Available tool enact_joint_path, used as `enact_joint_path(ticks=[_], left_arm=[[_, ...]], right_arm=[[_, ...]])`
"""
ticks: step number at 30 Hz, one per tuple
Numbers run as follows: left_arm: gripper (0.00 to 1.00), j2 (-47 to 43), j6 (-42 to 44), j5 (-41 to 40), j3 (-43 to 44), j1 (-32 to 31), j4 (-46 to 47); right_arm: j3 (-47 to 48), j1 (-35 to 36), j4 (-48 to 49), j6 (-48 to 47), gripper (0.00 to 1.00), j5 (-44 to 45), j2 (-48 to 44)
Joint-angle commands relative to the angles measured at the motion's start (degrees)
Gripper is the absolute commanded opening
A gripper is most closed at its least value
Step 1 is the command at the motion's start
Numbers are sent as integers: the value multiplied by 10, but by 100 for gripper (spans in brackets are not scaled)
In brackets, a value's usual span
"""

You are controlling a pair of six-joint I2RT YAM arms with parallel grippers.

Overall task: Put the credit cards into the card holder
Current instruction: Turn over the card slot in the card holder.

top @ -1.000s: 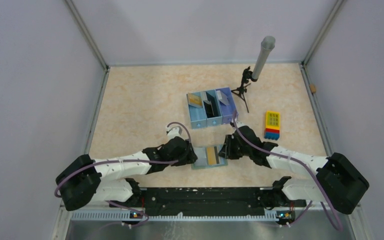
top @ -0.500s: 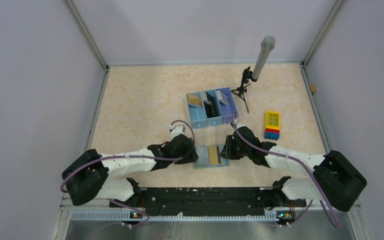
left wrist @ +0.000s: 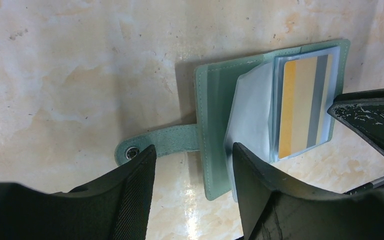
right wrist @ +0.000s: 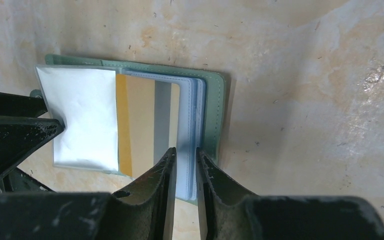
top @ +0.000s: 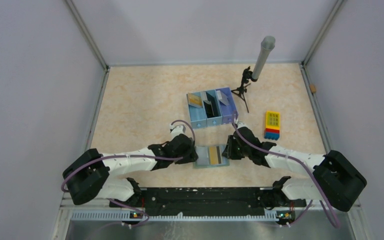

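The card holder (top: 203,157) lies open on the table between both grippers, grey-green outside with light blue sleeves. A yellow, tan and grey striped credit card (top: 215,155) sits in its right sleeve, which also shows in the left wrist view (left wrist: 302,107) and the right wrist view (right wrist: 142,122). My left gripper (top: 194,156) is open, and in its wrist view (left wrist: 194,150) the jaws straddle the holder's left edge (left wrist: 211,125) and snap strap (left wrist: 160,142). My right gripper (top: 226,150) is nearly closed, with its tips (right wrist: 185,152) over the stack of blue sleeves (right wrist: 187,115) at the holder's right edge.
A blue three-compartment tray (top: 211,120) with more cards stands behind the holder. A small tripod with a grey cylinder (top: 260,60) stands behind it to the right. A yellow brick block (top: 272,125) lies at the right. Walls enclose the table.
The left arm has swung its elbow forward and to the right. The holder and card have shifted slightly right. The right gripper has barely moved.
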Motion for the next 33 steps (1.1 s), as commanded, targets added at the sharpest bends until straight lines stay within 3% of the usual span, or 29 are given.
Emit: enact_joint_path(ticks=[1,7,24,33], left_arm=[[59,8,7,0,11,1,-6],[57,8,9,1,12,1,-4],[33,12,8,10,9,1,9],[32,12,10,9,8,1,10]], right_arm=[[-7,6,17,-1,18,-15,4],[0,5,34,-2,15,-48,4],[13,6,41,4,15,-51,26],[14,6,9,20,19,-21,40]])
